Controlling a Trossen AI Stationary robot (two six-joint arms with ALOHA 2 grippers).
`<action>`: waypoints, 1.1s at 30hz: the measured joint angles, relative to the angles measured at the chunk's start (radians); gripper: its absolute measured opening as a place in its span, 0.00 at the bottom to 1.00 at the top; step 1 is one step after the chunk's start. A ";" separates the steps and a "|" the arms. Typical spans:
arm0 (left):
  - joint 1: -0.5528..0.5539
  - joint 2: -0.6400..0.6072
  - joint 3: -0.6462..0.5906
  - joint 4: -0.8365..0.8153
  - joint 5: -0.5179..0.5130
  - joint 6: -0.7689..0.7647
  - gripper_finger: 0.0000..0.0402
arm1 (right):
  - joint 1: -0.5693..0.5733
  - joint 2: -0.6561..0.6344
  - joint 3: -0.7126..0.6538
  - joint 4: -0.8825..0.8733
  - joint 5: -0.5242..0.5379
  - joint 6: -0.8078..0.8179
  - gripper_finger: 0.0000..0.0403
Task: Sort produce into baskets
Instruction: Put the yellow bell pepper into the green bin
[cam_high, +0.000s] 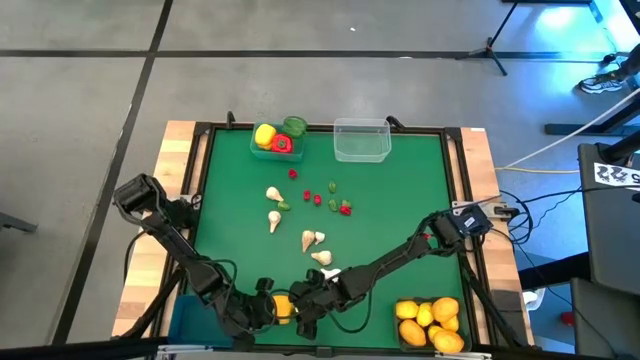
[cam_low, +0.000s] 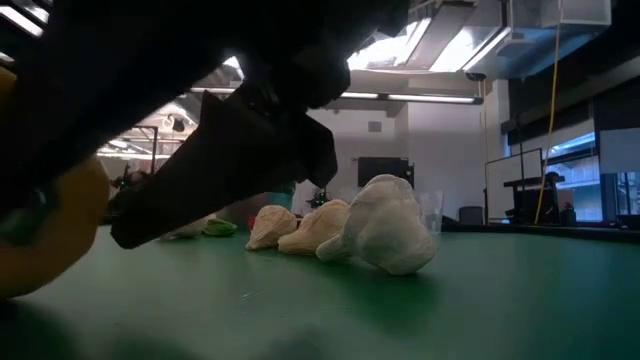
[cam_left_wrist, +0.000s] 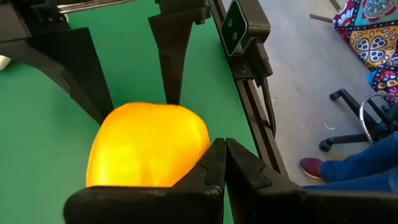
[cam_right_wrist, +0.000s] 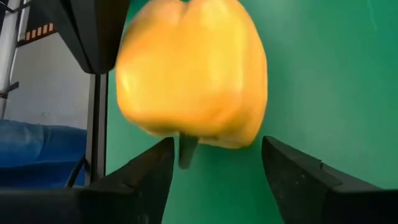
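Observation:
A yellow bell pepper (cam_left_wrist: 149, 146) lies on its side on the green mat near the table's near edge, its green stem (cam_right_wrist: 186, 149) pointing at my right gripper. My right gripper (cam_right_wrist: 216, 144) is open, with one finger on either side of the pepper's stem end and clear of it. My left gripper (cam_left_wrist: 222, 163) is shut and sits close beside the pepper on its other side. In the high view both grippers (cam_high: 268, 310) (cam_high: 305, 305) crowd around the pepper (cam_high: 283, 307). My left gripper's shut fingers lie close against the pepper's side (cam_left_wrist: 200, 140), slanting down from the table's near left. I cannot tell whether they touch it. The pepper rests on the mat.
Garlic bulbs (cam_low: 385, 230) lie just beyond the grippers, with more garlic (cam_high: 273, 208) and small red and green pieces (cam_high: 325, 197) mid-table. A teal basket with peppers (cam_high: 262, 152) and a clear basket (cam_high: 361, 140) stand at the far edge. A citrus-filled basket (cam_high: 428, 301) and a blue one (cam_high: 185, 312) sit at the near corners.

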 joint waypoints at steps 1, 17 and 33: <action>0.000 0.000 0.000 0.000 0.000 0.000 0.00 | -0.001 0.000 0.000 0.000 -0.001 0.000 0.54; 0.000 0.000 0.000 0.003 -0.005 -0.001 0.00 | -0.005 0.000 0.000 0.002 -0.009 -0.002 0.14; 0.000 -0.059 -0.001 -0.032 -0.008 -0.042 0.00 | -0.005 0.000 0.008 -0.021 0.000 0.004 0.01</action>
